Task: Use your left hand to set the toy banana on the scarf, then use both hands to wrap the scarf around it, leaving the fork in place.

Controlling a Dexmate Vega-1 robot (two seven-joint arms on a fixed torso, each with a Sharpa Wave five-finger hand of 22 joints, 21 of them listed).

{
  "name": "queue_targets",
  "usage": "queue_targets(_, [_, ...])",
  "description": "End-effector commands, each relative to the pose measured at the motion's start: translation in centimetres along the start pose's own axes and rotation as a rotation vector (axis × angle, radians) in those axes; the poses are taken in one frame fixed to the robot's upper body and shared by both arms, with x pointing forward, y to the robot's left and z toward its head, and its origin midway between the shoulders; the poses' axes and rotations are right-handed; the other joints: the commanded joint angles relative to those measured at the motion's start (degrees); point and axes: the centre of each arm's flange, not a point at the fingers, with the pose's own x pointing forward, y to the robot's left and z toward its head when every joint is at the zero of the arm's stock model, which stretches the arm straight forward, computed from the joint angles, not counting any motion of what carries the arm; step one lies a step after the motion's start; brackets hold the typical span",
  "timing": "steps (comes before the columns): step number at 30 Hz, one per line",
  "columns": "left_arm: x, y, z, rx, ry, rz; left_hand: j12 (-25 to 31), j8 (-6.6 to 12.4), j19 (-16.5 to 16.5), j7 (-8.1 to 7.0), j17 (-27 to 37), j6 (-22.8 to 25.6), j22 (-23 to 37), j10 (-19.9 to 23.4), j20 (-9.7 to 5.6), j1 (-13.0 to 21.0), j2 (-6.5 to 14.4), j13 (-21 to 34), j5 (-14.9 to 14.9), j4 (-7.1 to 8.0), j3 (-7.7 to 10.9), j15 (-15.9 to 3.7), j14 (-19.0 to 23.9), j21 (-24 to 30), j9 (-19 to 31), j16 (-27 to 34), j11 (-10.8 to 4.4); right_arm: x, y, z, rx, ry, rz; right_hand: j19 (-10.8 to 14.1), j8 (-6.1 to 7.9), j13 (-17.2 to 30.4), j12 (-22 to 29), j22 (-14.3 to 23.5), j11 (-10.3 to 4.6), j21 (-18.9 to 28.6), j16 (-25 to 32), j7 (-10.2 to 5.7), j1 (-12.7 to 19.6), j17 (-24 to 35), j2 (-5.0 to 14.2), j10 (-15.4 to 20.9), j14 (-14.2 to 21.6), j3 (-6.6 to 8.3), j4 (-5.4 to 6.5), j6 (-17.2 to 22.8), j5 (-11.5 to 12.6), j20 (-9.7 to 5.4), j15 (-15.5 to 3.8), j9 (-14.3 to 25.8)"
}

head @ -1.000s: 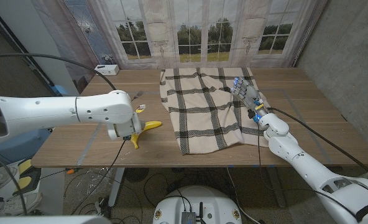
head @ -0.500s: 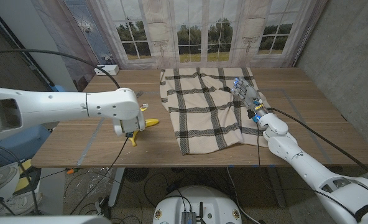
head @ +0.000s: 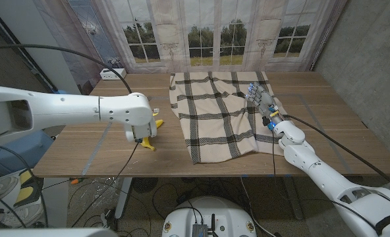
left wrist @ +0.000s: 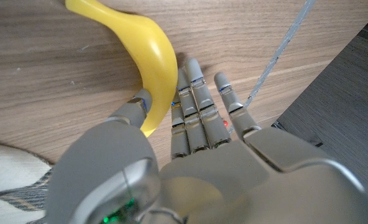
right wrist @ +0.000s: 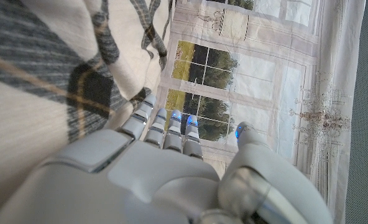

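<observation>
One toy banana lies on the wooden table left of one plaid scarf, the left hand touching it with fingers curling closed, grasping nothing; right hand released over the scarf; no readable writing

One toy banana, one scarf — two hands.

We are reaching left arm across from left, left hand pointing down, fingers partly bent, one spread apart. We are keeping right hand raised at right, fingers extended toward far side.
</observation>
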Motion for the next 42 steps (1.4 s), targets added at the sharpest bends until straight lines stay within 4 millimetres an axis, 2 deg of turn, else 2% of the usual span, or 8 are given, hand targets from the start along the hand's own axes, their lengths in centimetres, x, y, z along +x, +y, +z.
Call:
queue_targets(1, [-0.5, 0.5, 0.1, 0.053, -0.04, 0.103, 1.17, 1.31, 0.35, -1.79, 1.04, 8.67, 0.27, 6.46, -0.05, 6.04, 4.67, 1.08, -0.36, 2.07, 1.21, -3.71, 0.92, 0.78, 1.03, 0.56, -6.61, 0.7, 0.2, 0.4, -0.006, -0.016, 0.008, 0.5, 0.13, 0.34, -0.23, 0.29, -0.11, 0.52, 0.13, -0.06, -0.47, 0.15, -0.06, 0.31, 0.34, 0.28, -0.35, 0.58, -0.01, 0.04, 0.11, 0.18])
queue_targets(5, [-1.0, 1.1, 0.0, 0.043, -0.069, 0.149, 2.29, 1.85, 0.49, -2.06, 2.08, 9.42, 0.32, 7.0, -0.27, 6.84, 4.52, 2.03, -0.5, 2.52, 1.29, -4.17, 1.59, 1.27, 1.86, 1.2, -7.05, 0.8, 0.2, 0.6, -0.006, -0.026, 0.008, 0.5, 0.11, 0.34, -0.24, 0.29, -0.14, 0.52, 0.11, -0.09, -0.49, 0.14, -0.07, 0.33, 0.34, 0.3, -0.38, 0.57, -0.01, -0.01, 0.12, 0.18])
queue_targets(20, [-2.2, 3.8, 0.1, 0.024, -0.139, 0.333, 4.18, 2.81, 0.25, -2.2, 3.13, 10.3, 0.32, 7.22, -0.55, 7.95, 4.26, 3.88, -0.47, 3.51, 1.36, -4.15, 1.79, 2.03, 3.44, 1.2, -7.03, 0.7, 0.5, 2.3, -0.022, -0.091, 0.001, 0.48, 0.1, 0.35, -0.28, 0.29, -0.15, 0.5, 0.09, -0.09, -0.53, 0.12, -0.07, 0.41, 0.44, 0.4, -0.51, 0.65, 0.01, 0.12, 0.16, 0.18])
queue_targets(32, [-2.1, 5.9, 0.5, 0.06, -0.157, 0.461, 5.16, 3.29, -0.08, -2.49, 3.62, 10.3, 0.26, 6.84, -0.7, 8.46, 4.1, 5.05, -0.44, 3.98, 1.25, -4.39, 1.48, 2.44, 4.45, 0.86, -7.15, -0.4, 0.5, 3.2, -0.033, -0.133, -0.02, 0.56, 0.11, 0.35, -0.27, 0.29, -0.2, 0.52, 0.06, -0.08, -0.52, 0.09, -0.06, 0.55, 0.49, 0.5, -0.65, 0.78, 0.01, 0.16, 0.2, 0.18])
queue_targets(42, [-1.7, 7.6, 1.7, 0.111, -0.163, 0.536, 5.78, 3.54, -0.31, -2.68, 3.64, 10.09, 0.2, 6.47, -0.76, 8.7, 3.95, 5.82, -0.45, 4.32, 1.16, -4.5, 1.33, 2.73, 5.14, 0.41, -7.24, -1.2, 1.0, 4.1, -0.05, -0.163, -0.015, 0.59, 0.11, 0.36, -0.33, 0.29, -0.12, 0.52, 0.05, -0.02, -0.48, 0.07, -0.06, 0.51, 0.53, 0.59, -0.79, 0.86, 0.02, 0.12, 0.22, 0.18])
